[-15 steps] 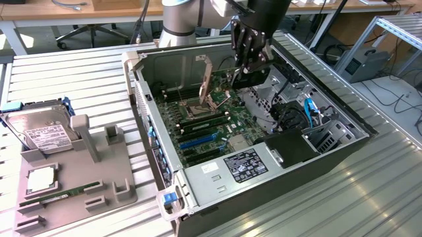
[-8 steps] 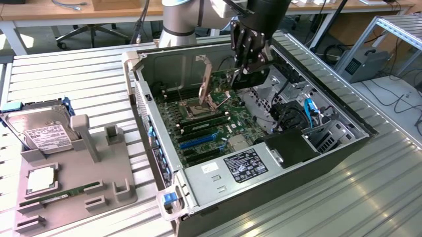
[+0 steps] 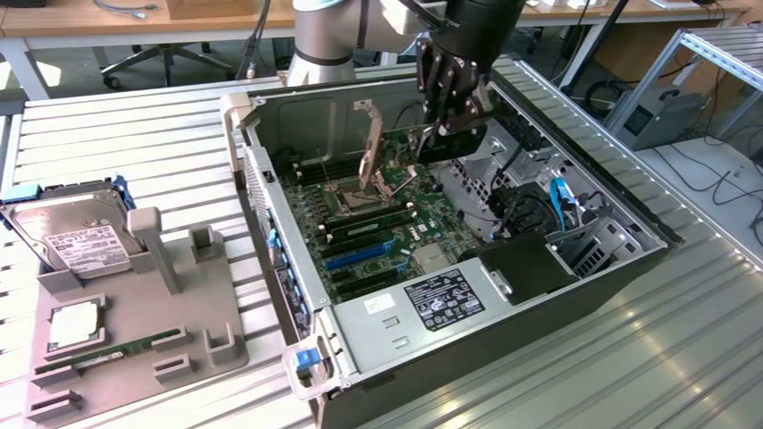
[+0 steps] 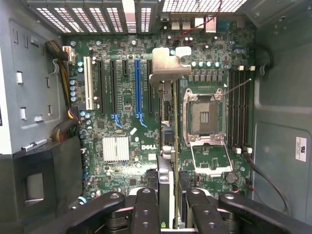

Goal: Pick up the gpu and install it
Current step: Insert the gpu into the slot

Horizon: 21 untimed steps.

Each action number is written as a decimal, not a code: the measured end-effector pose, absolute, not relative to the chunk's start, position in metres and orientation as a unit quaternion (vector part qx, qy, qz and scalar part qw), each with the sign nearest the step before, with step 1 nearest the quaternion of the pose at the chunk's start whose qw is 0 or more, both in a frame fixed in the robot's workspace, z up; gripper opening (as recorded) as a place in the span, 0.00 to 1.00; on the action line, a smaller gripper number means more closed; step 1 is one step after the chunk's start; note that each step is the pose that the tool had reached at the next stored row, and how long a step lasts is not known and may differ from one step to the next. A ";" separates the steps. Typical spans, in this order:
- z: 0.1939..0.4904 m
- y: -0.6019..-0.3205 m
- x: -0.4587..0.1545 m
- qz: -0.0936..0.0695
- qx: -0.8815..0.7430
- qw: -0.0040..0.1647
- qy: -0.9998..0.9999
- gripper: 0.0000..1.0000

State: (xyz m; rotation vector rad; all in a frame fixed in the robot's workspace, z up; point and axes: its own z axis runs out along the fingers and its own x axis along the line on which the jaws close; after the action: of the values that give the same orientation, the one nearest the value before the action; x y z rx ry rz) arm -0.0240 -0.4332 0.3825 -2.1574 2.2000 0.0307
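Hanging edge-on over the motherboard (image 4: 126, 122), the gpu (image 4: 167, 146) is pinched between the gripper (image 3: 451, 125) jaws inside the open case (image 3: 573, 268). Everything is set on a slatted metal table (image 3: 143, 125); the card's lower edge is hidden.

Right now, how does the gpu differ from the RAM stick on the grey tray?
The gpu is clamped in the gripper, held on edge over the motherboard inside the case; the RAM stick rests on the grey tray outside the case, with nothing touching it. The gpu carries a silver end bracket; the RAM stick is a bare narrow strip. Both are green circuit boards.
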 end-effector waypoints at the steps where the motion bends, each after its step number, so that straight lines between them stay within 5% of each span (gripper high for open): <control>1: 0.382 -0.433 -0.024 0.010 -0.700 0.030 0.714 0.27; 21: 0.377 -0.433 -0.026 0.010 -0.700 0.030 0.714 0.27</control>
State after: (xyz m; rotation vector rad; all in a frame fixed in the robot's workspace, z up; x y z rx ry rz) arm -0.0256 -0.4332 0.3767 -2.1574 2.1999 0.0307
